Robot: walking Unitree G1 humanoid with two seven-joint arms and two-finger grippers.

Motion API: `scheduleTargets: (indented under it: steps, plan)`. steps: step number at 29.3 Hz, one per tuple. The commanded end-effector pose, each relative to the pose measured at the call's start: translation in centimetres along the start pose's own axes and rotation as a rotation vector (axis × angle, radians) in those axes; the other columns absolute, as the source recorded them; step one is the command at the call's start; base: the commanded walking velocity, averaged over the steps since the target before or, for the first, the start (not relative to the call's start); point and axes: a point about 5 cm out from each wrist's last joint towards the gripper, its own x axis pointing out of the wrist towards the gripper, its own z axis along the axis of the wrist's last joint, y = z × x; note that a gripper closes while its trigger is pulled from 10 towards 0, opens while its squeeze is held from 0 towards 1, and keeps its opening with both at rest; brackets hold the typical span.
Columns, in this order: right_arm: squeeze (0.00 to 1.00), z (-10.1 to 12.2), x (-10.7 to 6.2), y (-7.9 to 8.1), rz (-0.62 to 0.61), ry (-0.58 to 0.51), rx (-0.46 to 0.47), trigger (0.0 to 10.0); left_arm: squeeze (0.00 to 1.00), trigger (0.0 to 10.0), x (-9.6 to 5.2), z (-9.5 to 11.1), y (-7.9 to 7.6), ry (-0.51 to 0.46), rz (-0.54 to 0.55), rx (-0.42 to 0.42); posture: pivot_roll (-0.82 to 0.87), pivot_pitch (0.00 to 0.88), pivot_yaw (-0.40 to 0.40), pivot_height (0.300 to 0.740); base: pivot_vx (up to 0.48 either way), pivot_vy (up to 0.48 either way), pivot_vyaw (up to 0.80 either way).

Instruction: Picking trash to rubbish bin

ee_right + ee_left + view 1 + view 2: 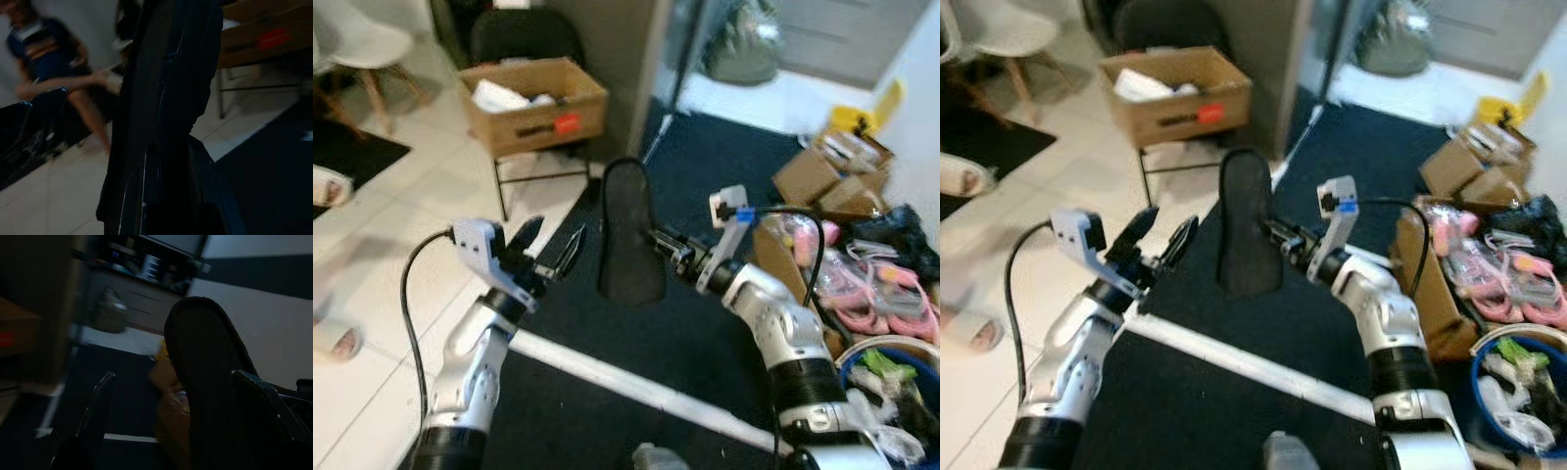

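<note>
Upright, the flat black slipper (629,235) hangs from the right hand (658,241).

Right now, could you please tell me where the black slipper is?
The black slipper is in mid-air at the centre of the eye views, held upright in the right pincer, over the dark carpet, with the open left pincer just to its left.

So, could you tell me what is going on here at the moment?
The robot stands on a dark carpet in a cluttered room. Its right gripper is shut on a black slipper, holding it upright in the air. The left gripper is raised beside the slipper with its fingers open, holding nothing. A cardboard box of scraps sits on a chair ahead, and a blue bin of rubbish is at the robot's right.
</note>
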Motion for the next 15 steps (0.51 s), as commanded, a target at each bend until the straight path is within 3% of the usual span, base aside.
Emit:
scheduleTargets:
  steps: [1,15]
  plan:
    - [0.00,1.03,0.31,0.18,0.006,-0.039,-0.020,10.0,0.00,10.0,-0.27,0.04,0.00,-0.005,-0.001,0.002,-0.03,0.000,-0.038,0.740,0.480,0.000,0.00]
    - [0.00,1.08,0.32,0.21,-0.002,-0.042,-0.023,10.0,0.00,10.0,-0.23,0.06,0.00,-0.003,-0.012,0.011,-0.03,0.000,-0.037,0.740,0.480,0.000,0.00]
